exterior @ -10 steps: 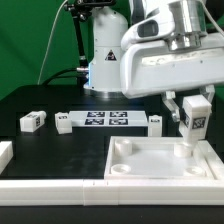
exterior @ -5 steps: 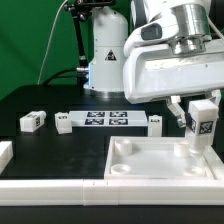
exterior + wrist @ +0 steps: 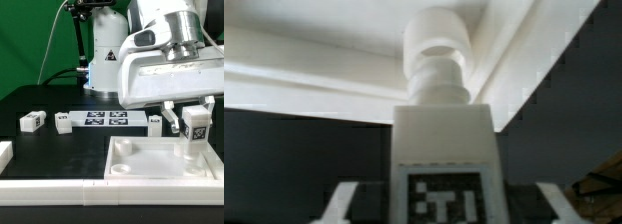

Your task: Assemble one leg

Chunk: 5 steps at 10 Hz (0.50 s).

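The arm is in the middle of fitting the leg (image 3: 190,148) to the square panel (image 3: 150,172). The tool (image 3: 194,120) has the leg clamped by its tagged upper block, with a finger pressed against either side. In the wrist view, the pads (image 3: 345,205) flank the tagged face and the stepped, peg-like end (image 3: 438,60) points away towards the panel's corner.

The leg stands upright over the panel's corner on the exterior view's right, and its lower end is down at the raised rim by the corner socket (image 3: 186,158). From where I stand I can't quite tell whether the tip is already in the hole or just touching its mouth. My guess is that the next move is to keep the leg plumb, press it down, then twist it until it seats. A tilted start would likely jam it.

Three spare legs (image 3: 32,121) lie loose on the black desk (image 3: 40,95) beside the marker board (image 3: 107,119), well apart from the tool.
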Tool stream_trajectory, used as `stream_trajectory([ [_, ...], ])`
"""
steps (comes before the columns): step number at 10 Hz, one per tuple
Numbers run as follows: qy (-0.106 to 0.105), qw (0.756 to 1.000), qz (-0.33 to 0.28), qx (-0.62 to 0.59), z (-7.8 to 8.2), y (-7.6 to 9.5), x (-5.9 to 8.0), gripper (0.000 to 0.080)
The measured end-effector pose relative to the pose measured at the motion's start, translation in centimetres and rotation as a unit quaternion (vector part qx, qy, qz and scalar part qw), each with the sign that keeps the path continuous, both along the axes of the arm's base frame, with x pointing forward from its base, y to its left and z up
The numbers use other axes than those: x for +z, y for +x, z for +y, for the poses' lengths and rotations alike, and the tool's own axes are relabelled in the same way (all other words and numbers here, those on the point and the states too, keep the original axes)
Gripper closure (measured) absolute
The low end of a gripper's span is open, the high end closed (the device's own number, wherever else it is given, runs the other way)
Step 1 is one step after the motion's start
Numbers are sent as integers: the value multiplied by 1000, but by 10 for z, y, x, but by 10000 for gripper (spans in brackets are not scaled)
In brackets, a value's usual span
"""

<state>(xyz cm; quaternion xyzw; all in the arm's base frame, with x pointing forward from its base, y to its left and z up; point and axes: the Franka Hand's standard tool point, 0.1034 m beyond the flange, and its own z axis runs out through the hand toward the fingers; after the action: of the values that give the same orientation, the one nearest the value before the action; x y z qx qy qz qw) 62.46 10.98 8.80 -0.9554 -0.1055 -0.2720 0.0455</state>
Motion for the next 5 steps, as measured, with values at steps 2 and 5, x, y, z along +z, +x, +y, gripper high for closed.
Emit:
stream_trajectory([
  [2,0,1000,-4,-2,-1,1,-2,509],
  [5,1,1000,-2,-1,0,0,-7,509],
])
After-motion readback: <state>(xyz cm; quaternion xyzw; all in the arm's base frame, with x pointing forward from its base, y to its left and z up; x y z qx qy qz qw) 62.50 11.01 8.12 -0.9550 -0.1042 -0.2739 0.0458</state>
